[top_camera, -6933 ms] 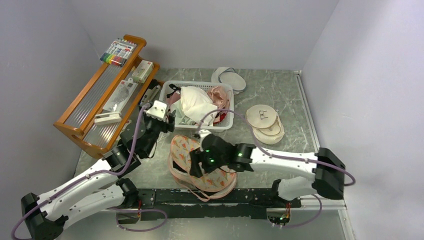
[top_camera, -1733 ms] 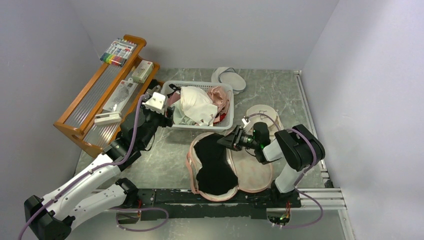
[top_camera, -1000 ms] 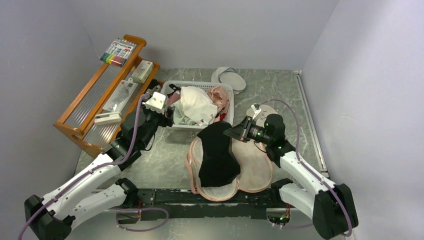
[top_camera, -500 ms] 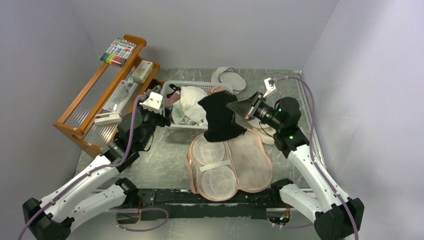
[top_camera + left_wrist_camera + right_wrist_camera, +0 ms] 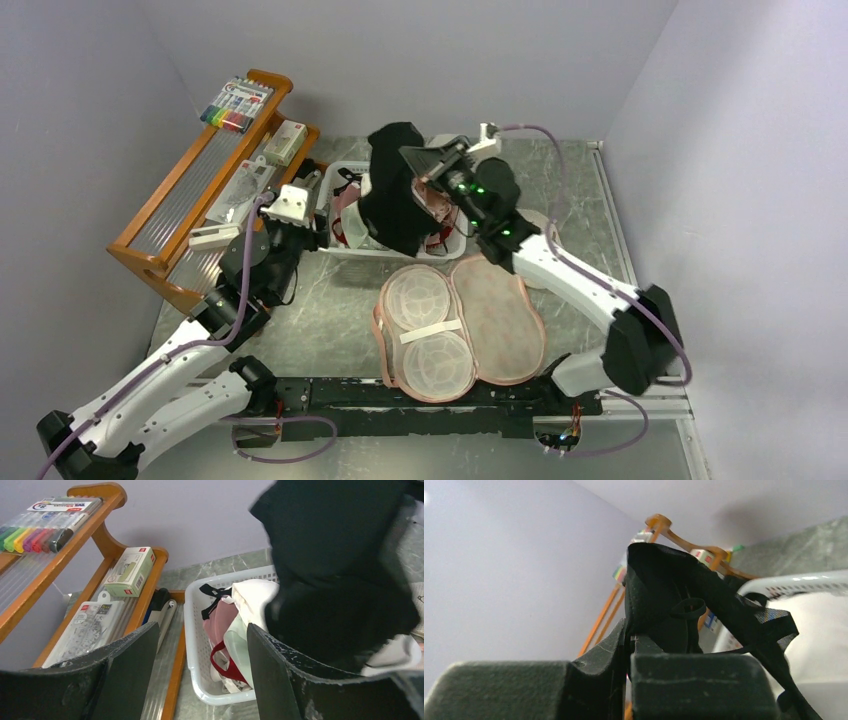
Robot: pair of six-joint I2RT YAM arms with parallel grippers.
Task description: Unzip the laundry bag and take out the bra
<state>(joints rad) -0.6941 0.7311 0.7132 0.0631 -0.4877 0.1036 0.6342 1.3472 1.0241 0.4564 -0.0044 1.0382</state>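
Observation:
The laundry bag (image 5: 497, 318) lies unzipped and spread flat near the front of the table, its pale lining facing up. The black bra (image 5: 393, 195) hangs in the air over the white basket (image 5: 338, 172), and my right gripper (image 5: 428, 160) is shut on its upper edge. In the right wrist view the shut jaws (image 5: 630, 639) pinch the bra's (image 5: 669, 595) dark fabric and a strap loop dangles. My left gripper (image 5: 303, 238) stands open left of the basket, holding nothing. In the left wrist view (image 5: 202, 672) it faces the basket (image 5: 192, 630), with the bra (image 5: 340, 570) hanging at the upper right.
The basket holds white, pink and red garments (image 5: 227, 630). A wooden rack (image 5: 190, 215) along the left wall carries a marker pack (image 5: 237, 103) and small boxes (image 5: 130, 571). A white round pouch (image 5: 546, 222) shows behind my right arm.
My right gripper has lifted the bra out of the bag and swung it back and left, to above the basket. The left arm has drawn back a little.

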